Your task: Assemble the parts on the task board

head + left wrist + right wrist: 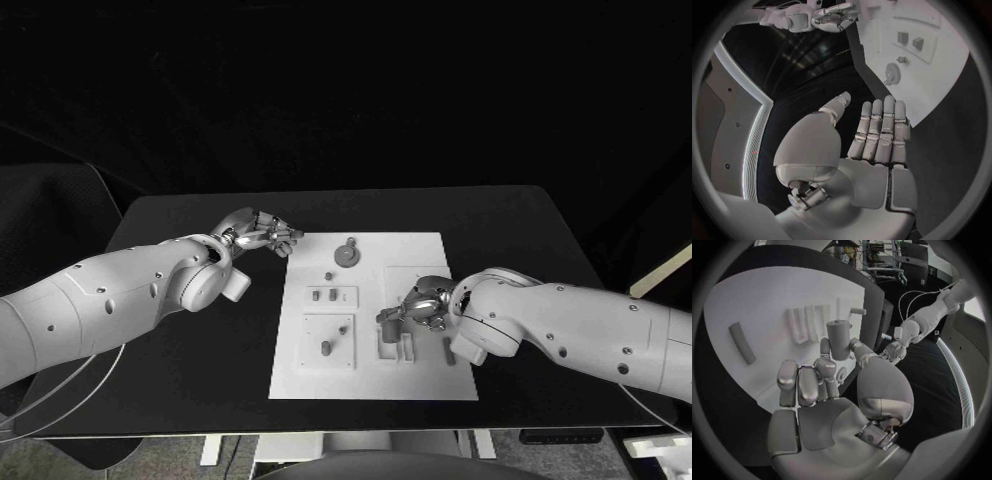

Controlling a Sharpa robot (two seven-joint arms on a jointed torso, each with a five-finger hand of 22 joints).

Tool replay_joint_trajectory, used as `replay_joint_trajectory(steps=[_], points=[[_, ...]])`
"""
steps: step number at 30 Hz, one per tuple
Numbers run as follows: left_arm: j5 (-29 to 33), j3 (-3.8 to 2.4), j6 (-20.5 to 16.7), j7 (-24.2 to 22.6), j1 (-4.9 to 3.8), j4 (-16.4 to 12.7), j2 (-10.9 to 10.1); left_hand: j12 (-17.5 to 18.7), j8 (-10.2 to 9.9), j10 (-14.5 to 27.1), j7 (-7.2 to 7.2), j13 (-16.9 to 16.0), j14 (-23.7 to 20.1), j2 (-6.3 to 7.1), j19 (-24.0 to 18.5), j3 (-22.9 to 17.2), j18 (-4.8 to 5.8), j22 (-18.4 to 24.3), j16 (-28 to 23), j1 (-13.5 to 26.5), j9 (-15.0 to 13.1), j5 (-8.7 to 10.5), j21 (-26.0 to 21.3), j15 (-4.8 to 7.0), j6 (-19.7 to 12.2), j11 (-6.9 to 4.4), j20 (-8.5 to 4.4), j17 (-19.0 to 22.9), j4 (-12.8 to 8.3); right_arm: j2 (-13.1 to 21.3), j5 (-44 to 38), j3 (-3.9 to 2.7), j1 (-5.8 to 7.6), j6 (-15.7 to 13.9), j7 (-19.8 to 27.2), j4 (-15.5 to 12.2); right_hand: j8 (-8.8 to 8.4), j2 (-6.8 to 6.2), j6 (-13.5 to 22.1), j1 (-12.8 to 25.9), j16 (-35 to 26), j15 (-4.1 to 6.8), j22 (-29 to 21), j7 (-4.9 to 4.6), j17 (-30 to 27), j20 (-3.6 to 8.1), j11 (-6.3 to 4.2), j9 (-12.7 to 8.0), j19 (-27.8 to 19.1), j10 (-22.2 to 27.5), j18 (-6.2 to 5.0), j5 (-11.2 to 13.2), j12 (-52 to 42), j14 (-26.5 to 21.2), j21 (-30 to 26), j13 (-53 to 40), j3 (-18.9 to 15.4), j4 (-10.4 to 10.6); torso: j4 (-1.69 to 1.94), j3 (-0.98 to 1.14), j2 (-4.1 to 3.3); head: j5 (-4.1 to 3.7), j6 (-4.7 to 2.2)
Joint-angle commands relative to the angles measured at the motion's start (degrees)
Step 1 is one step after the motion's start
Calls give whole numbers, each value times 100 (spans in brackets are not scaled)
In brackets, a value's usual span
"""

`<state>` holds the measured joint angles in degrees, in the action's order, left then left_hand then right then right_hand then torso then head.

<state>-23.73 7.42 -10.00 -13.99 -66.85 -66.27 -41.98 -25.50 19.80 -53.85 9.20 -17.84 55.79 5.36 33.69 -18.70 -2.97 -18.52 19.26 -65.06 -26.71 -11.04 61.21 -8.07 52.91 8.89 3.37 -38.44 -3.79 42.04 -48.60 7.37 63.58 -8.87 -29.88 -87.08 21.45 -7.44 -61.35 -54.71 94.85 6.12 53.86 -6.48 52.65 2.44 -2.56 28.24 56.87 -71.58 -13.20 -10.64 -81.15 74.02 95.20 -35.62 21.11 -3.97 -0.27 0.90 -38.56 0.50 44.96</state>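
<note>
Right hand (418,308) pinching a grey peg (838,339) level over the board (433,245), near its right-side slots. Keep peg level, lower slowly, seat before releasing. Left hand (260,233) open, empty, hovering off board's far-left corner.

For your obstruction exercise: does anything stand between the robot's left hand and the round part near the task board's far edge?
Nothing visible does. The left hand hovers by the task board; only bare board lies before the round part.

White task board (378,385) mid-table w/ small grey parts (346,256).
</note>
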Motion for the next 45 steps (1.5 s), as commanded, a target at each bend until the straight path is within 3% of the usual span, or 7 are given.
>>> replay_joint_trajectory(steps=[1, 8, 16, 33, 45], points=[[32, -3, 78, -25, -5, -4, 20, 21, -11, -29, -21, -9, 23, -16, 22, -8, -41, -7, -27, 53, -9, -11, -10, -8, 12, -6, -4, 6, 34, -51, 87, 25, -3, 99, -2, 27, 37, 228, -126, -149, 200, 34, 7, -116, 9, 35, 6, 2, -9, -42, -180, -25, -29, -12, 843, -5, 289, -298, -2, 1, -2, 5, 8], [32, -3, 80, -22, -4, -5, 11, 23, -10, -28, -21, -9, 21, -16, 20, -7, -41, -7, -30, 54, -9, -11, -11, -8, 14, -6, -4, 8, 35, -46, 4, 83, -3, 278, -55, 47, 28, 183, -130, -54, 196, 28, 21, -120, 14, 26, 18, -1, -16, -27, -180, -19, -20, -27, 836, -3, 243, -252, 0, 1, -1, 11, 33], [32, -3, 81, -22, -4, -4, 12, 24, -10, -28, -21, -9, 19, -16, 18, -7, -41, -6, -32, 55, -9, -11, -12, -8, 15, -6, -5, 9, 36, -41, -2, 205, -5, 386, -88, 14, 21, 174, -127, -15, 193, 25, 26, -122, 16, 22, 23, -3, -19, -20, -180, -19, -16, -34, 832, -3, 229, -233, -4, 9, 2, 18, 48], [31, -3, 84, -3, -4, -2, 3, 28, -9, -27, -22, -9, 16, -17, 15, -7, -40, -6, -37, 57, -10, -11, -15, -9, 17, -6, -5, 10, 37, -66, -7, 219, -5, 367, -129, 51, 17, 154, -144, 111, 195, 21, 43, -120, 25, 12, 32, -4, -23, -16, -180, -17, -17, -43, 829, -6, 192, -169, 0, 10, 1, 25, 61], [31, -3, 88, 5, -4, -4, -2, 30, -9, -27, -22, -9, 12, -17, 12, -7, -40, -6, -41, 59, -10, -11, -17, -9, 19, -6, -5, 12, 38, -154, -69, 227, -7, 305, -122, 171, -12, 37, -134, 335, 194, 18, 68, -123, 37, -1, 38, -14, -28, -9, -180, -17, -14, -55, 818, -9, 139, -62, -1, 7, -1, 31, 75]])
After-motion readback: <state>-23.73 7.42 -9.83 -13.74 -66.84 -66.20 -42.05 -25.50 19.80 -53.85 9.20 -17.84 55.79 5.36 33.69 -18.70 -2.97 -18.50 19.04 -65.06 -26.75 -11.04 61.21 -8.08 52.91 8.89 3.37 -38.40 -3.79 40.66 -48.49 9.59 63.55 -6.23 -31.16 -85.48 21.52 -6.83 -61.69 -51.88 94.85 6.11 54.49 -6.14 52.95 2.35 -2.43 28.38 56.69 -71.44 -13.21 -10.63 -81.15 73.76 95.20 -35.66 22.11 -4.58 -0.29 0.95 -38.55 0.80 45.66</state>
